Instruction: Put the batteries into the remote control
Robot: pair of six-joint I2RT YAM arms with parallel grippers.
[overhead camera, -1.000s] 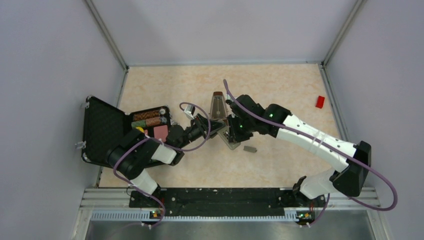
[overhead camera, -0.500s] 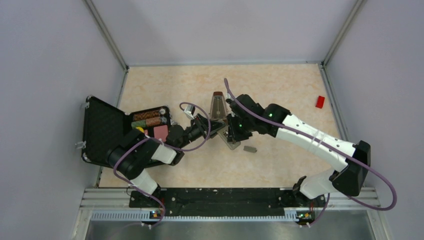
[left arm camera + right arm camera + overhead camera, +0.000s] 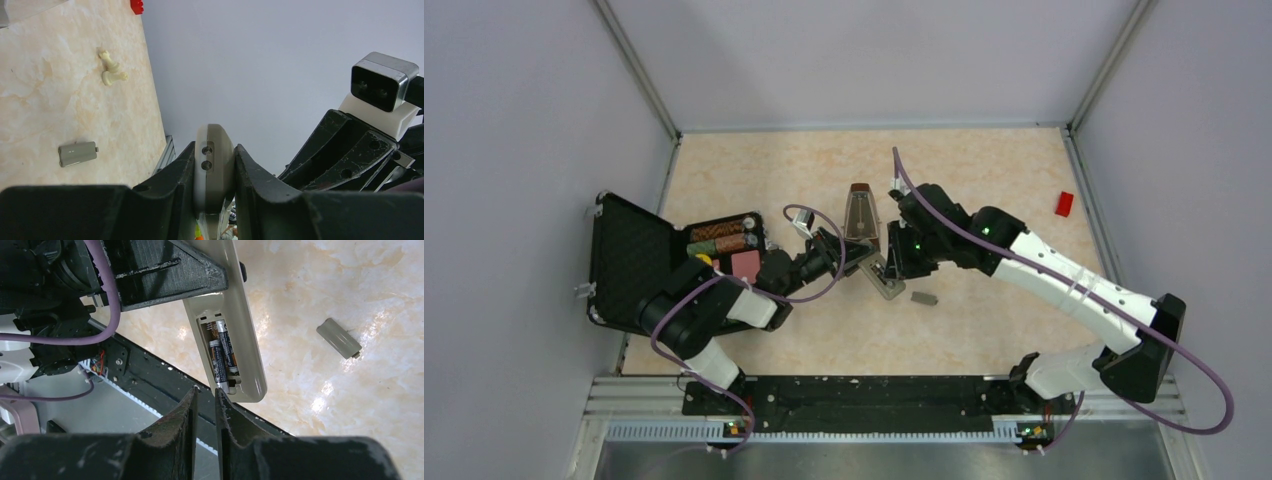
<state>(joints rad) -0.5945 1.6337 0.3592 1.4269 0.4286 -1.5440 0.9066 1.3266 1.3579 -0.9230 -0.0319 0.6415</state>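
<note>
- Marble table (image 3: 984,170), walled on three sides, lies open toward the arm bases.
- Left gripper (image 3: 214,151) pinches remote (image 3: 245,340) mid-table, batteries (image 3: 222,357) seated inside.
- Right gripper (image 3: 206,390), barely parted and empty, has backed rightward off the remote.

Top external: high behind both bases, looking down over the whole surface (image 3: 984,190) | Left wrist: tight behind the left pincer (image 3: 214,170), sighting along the remote control (image 3: 214,150) between its fingers | Right wrist: tight above the right pincer (image 3: 205,395), looking down past its tips | Shared by all three: the remote control and the grey cover (image 3: 923,297) beyond both pincers.
</note>
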